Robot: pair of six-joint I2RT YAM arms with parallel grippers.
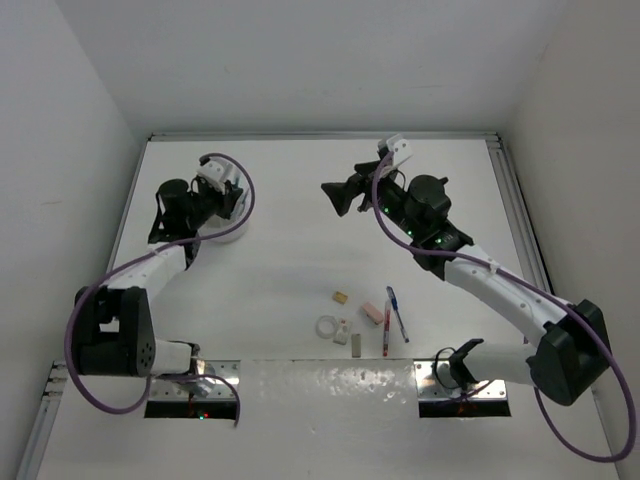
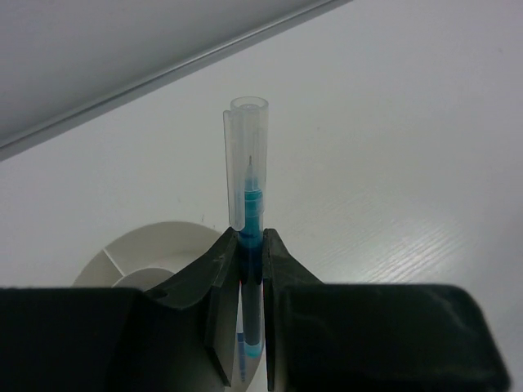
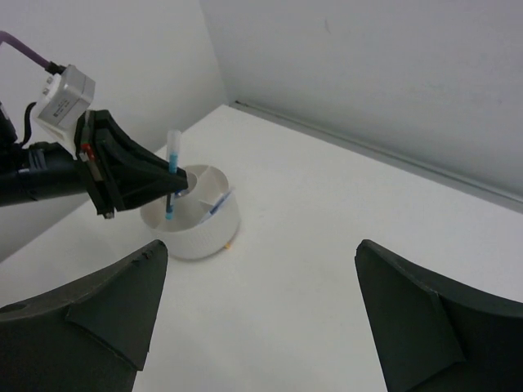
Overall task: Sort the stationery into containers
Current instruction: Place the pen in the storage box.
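A blue pen (image 2: 251, 214) with a clear cap stands upright between the fingers of my left gripper (image 2: 252, 245), which is shut on it. It hangs over the round white divided tub (image 3: 200, 235), its lower tip inside the rim. Another blue pen (image 3: 217, 203) leans in a compartment there. My right gripper (image 3: 260, 245) is open and holds nothing, hovering over bare table right of the tub. In the top view, more stationery lies near the front: a tan block (image 1: 340, 297), a tape ring (image 1: 326, 326), a pink eraser (image 1: 371, 312), a blue pen (image 1: 397, 313) and a red pen (image 1: 386, 337).
The tub (image 1: 233, 234) sits at the back left near the wall, partly under my left gripper (image 1: 222, 208). My right gripper (image 1: 334, 197) hangs above the table's middle back. A small white item (image 1: 345, 329) and a grey block (image 1: 356, 343) lie beside the tape ring.
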